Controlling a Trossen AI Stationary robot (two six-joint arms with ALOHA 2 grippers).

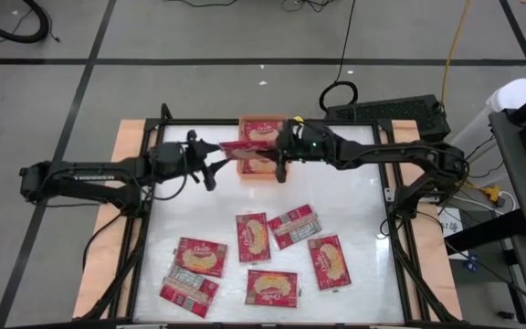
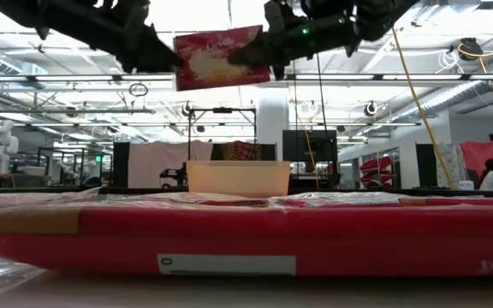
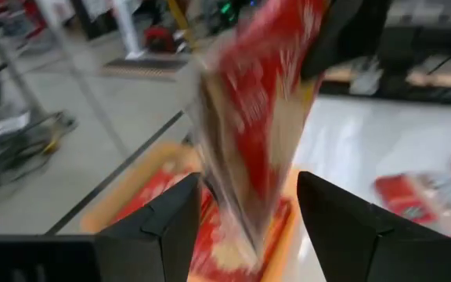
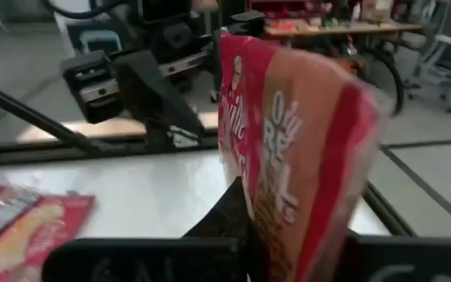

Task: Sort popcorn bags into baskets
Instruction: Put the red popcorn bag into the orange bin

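One red popcorn bag hangs in the air above the orange basket, with my right gripper shut on it. My left gripper is open. Its fingers stand on either side of the bag's other end, and I cannot tell whether they touch it. The basket stands at the table's far middle with at least one bag lying in it. Several more bags lie flat on the near half of the table. My right gripper pinches the bag's right-hand end between its two fingers. They come in about level from the table's right side. The bag stands on edge, slightly tilted, lifted clear above the basket.
A bag lies close in front of the low camera and fills its lower half. The two arms meet over the basket. Wooden strips border the white table top. A keyboard sits beyond the far right corner.
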